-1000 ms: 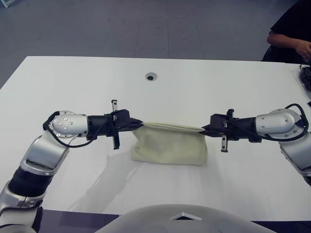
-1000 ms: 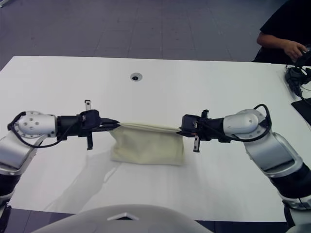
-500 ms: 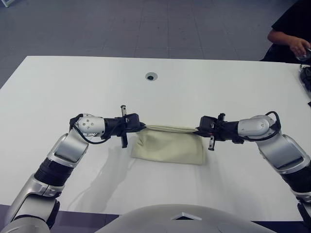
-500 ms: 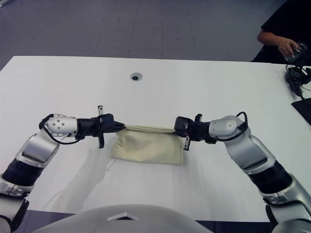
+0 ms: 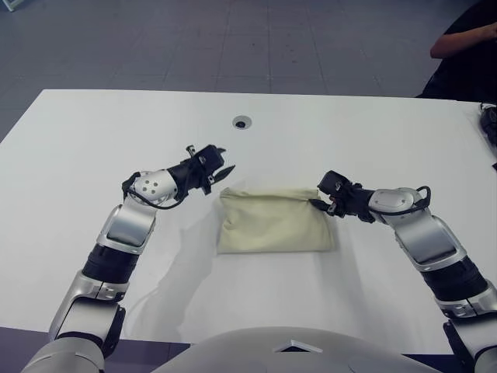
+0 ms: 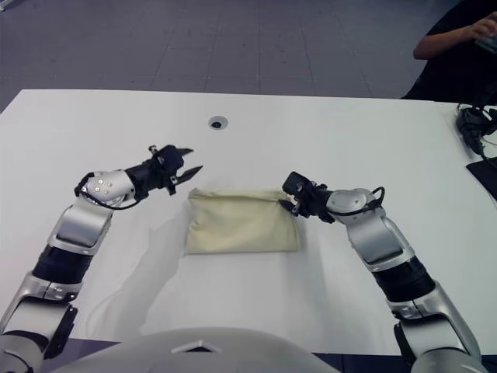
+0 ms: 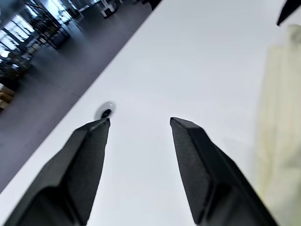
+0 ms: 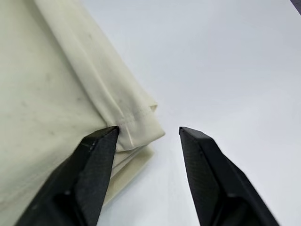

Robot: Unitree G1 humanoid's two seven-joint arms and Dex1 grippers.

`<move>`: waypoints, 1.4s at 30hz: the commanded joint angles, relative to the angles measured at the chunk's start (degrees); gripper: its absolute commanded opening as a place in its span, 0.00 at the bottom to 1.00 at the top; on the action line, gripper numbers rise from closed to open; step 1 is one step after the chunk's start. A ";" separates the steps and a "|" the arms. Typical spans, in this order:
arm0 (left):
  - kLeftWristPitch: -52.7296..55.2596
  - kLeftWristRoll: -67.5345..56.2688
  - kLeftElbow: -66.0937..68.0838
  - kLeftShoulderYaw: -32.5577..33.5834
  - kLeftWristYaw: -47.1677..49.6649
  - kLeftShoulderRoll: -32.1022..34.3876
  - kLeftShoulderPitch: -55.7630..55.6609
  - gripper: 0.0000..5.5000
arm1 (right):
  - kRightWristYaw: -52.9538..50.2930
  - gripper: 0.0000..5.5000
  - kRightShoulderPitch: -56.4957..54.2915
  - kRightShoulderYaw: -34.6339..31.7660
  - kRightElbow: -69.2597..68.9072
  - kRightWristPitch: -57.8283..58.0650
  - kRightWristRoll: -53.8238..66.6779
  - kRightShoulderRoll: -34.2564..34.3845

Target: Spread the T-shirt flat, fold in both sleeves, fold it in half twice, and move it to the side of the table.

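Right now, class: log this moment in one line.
cream folded cloth T-shirt: flat on white table | left gripper: open, clear | right gripper: open at corner

Bare desk (image 5: 349,132) surrounds the folded T-shirt (image 5: 272,221) on every side. The left gripper (image 5: 226,159) hovers near its far left corner and the right gripper (image 5: 314,203) touches its far right corner. A grommet hole (image 5: 241,122) sits toward the far edge, black cables (image 6: 470,124) at the right edge.
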 commanded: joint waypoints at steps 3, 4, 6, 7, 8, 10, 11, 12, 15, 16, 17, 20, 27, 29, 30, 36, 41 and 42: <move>-2.02 1.78 1.91 1.27 2.62 -0.72 1.27 0.61 | -5.30 0.61 1.00 -3.00 2.70 -3.41 -1.67 3.47; -2.37 2.00 2.15 1.32 2.94 -0.74 1.46 0.64 | -5.80 0.63 1.15 -3.67 2.74 -3.48 -1.37 4.04; -3.08 2.46 3.03 1.37 3.60 -0.91 1.75 0.69 | -7.04 0.69 1.14 -5.28 2.90 -3.68 -0.66 5.68; -3.36 2.63 3.62 1.37 3.91 -1.07 1.85 0.73 | -7.64 0.72 0.98 -6.21 2.85 -3.77 -0.11 6.69; -3.66 2.82 4.14 1.34 4.19 -1.15 1.94 0.76 | -8.21 0.75 0.80 -7.04 2.80 -3.99 0.35 7.63; -4.13 3.04 4.80 1.55 4.85 -1.38 2.14 0.82 | -9.49 0.81 0.13 -8.39 3.23 -4.63 0.88 9.43; -4.31 3.18 4.78 1.93 5.38 -1.48 2.44 0.85 | -10.01 0.84 -0.64 -8.56 4.19 -5.45 0.81 10.27; -4.47 3.29 4.73 2.23 5.86 -1.55 2.66 0.88 | -10.36 0.87 -1.23 -8.64 4.99 -5.99 0.73 10.90; -4.89 3.36 4.39 2.87 7.24 -1.93 3.34 0.98 | -11.13 0.96 -3.05 -7.55 8.47 -8.10 -0.40 12.31; -5.00 3.23 4.18 2.94 7.45 -2.16 3.57 0.98 | -11.32 0.98 -3.51 -7.03 9.72 -9.06 -1.01 12.60; -5.15 3.16 3.98 2.85 7.56 -2.35 3.81 0.98 | -11.86 0.98 -3.96 -6.86 11.02 -10.09 -1.56 13.12; -5.60 3.21 3.89 2.75 7.77 -2.86 3.95 0.98 | -12.85 0.98 -4.09 -7.33 12.45 -13.24 -2.41 14.01; -6.09 1.96 1.88 4.45 8.63 -4.40 4.96 0.98 | -3.63 0.98 -1.16 -6.91 9.76 -16.49 0.29 10.53; -6.18 1.26 0.78 4.40 8.12 -4.81 5.30 0.98 | -2.57 0.98 -0.84 -7.42 9.69 -16.24 0.59 10.00; -6.14 0.93 0.18 4.35 7.78 -4.99 5.50 0.98 | -2.32 0.98 -0.66 -7.97 9.45 -15.73 1.07 10.01; -5.53 -0.55 -0.55 5.49 7.10 -5.28 5.87 0.98 | -0.30 0.98 1.77 -8.08 6.57 -13.88 2.06 8.90; -5.94 -1.43 -0.93 5.45 6.26 -5.55 6.33 0.98 | -1.45 0.98 0.40 -5.88 11.52 -15.71 -1.11 9.61; -6.06 -1.50 -0.77 5.32 6.11 -5.63 6.25 0.98 | -1.45 0.98 0.39 -5.64 11.88 -15.93 -1.44 9.66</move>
